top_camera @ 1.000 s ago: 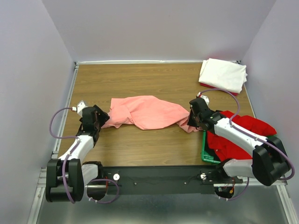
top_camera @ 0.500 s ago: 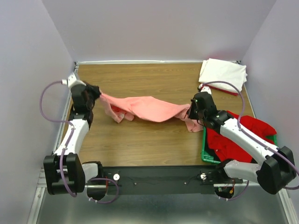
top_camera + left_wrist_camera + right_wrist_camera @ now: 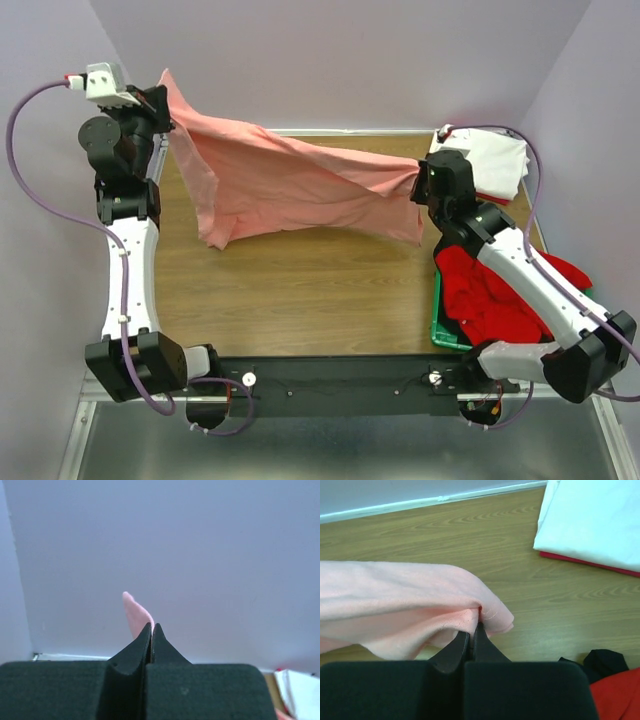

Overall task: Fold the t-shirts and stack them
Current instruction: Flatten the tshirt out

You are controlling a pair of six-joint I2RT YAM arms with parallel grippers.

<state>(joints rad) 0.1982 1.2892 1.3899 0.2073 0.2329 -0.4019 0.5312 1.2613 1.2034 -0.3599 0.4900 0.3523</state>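
Note:
A salmon-pink t-shirt (image 3: 290,185) hangs stretched in the air between both arms above the wooden table (image 3: 300,290). My left gripper (image 3: 162,100) is raised high at the far left, shut on one corner of it; a pink tip (image 3: 135,612) pokes out past the gripper (image 3: 152,626). My right gripper (image 3: 420,185) is shut on the other end, where the cloth (image 3: 395,605) bunches over the gripper (image 3: 472,626). A folded white t-shirt (image 3: 478,160) lies on a red one (image 3: 585,562) at the back right. A bright red t-shirt (image 3: 500,295) and a dark one (image 3: 600,659) fill the crate.
A green plastic crate (image 3: 440,330) stands at the table's near right, under the right arm. Lilac walls close the table in at the back and both sides. Purple cables loop off both wrists.
Both arms have lifted the salmon-pink t-shirt off the table. My left gripper shut on its corner and rose high toward the back left; the right gripper rose with its end.

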